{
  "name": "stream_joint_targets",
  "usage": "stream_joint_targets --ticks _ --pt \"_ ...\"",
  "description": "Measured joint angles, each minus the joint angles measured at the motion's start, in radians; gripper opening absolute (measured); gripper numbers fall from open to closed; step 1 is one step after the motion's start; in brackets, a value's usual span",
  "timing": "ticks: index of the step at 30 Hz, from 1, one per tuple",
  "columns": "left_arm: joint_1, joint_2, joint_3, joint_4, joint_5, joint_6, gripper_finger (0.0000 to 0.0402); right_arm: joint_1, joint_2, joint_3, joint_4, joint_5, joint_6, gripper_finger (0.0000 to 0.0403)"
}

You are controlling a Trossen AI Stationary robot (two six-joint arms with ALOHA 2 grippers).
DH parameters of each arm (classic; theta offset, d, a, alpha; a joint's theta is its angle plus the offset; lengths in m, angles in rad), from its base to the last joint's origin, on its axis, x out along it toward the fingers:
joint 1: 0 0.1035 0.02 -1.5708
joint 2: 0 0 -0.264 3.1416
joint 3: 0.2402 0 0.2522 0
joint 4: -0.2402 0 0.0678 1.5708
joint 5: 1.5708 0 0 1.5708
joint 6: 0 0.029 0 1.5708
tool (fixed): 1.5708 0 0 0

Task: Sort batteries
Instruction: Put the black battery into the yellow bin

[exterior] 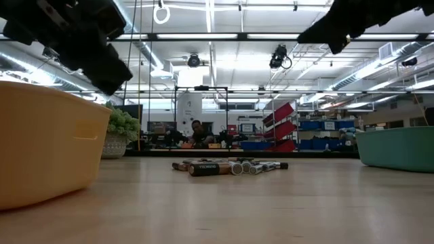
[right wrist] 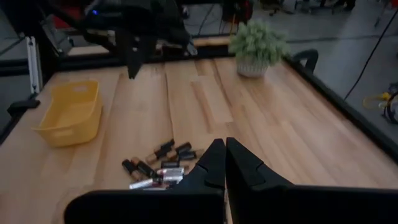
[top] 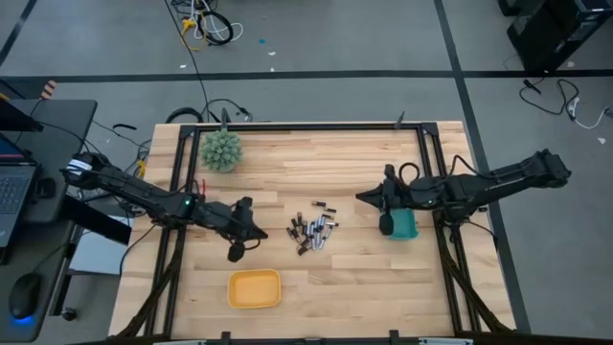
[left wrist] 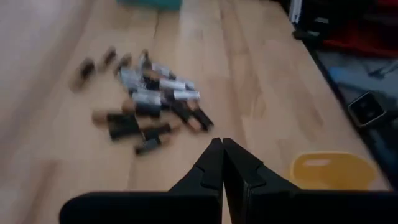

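Batteries (left wrist: 149,106) blurred in left wrist view, labels unreadable; count uncertain in heap. Teal tray (exterior: 400,148) cut by low view edge. Yellow tray (exterior: 47,142) likewise cut off.

**Wooden bench and its load**

The pale wooden plank bench (top: 345,278) with a black metal frame carries a loose heap of small cylindrical batteries (top: 312,231), dark and silvery, near its middle. A shallow yellow plastic tray (top: 254,288) lies by the near edge, a teal plastic bin (top: 404,226) towards the right, and a spiky green ball-shaped plant (top: 221,150) in the far left corner.
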Motion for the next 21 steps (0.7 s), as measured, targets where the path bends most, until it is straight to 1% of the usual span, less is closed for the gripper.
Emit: stream_joint_targets --ticks 2,5,7,9,13,15,18,21 --pt "0.000 0.001 0.000 -0.018 -0.005 0.002 0.0005 -0.005 0.022 -0.007 0.044 0.002 -0.009 0.0001" --pt "0.002 0.001 0.011 -0.004 -0.055 0.131 0.0005 -0.026 0.079 -0.014 0.218 0.014 -0.092 0.0001" --pt "0.008 0.009 0.047 -0.006 -0.093 0.206 0.0005 -0.039 0.125 -0.014 0.341 0.007 -0.143 0.0001" --pt "0.013 0.016 0.089 -0.018 -0.108 0.248 0.0005 -0.046 0.163 -0.013 0.401 -0.023 -0.173 0.0001" --pt "0.012 0.052 0.175 -0.105 -0.116 0.324 0.0005 -0.056 0.215 -0.014 0.420 -0.038 -0.157 0.0001" --pt "0.016 0.072 0.208 -0.151 -0.147 0.381 0.0005 -0.066 0.229 -0.014 0.419 -0.037 -0.140 0.0001" --pt "0.029 0.107 0.240 -0.163 -0.160 0.463 0.0005 -0.076 0.233 -0.014 0.422 -0.037 -0.107 0.0001" --pt "0.050 0.144 0.266 -0.149 -0.160 0.499 0.0005 -0.078 0.226 -0.014 0.411 -0.037 -0.083 0.0001"
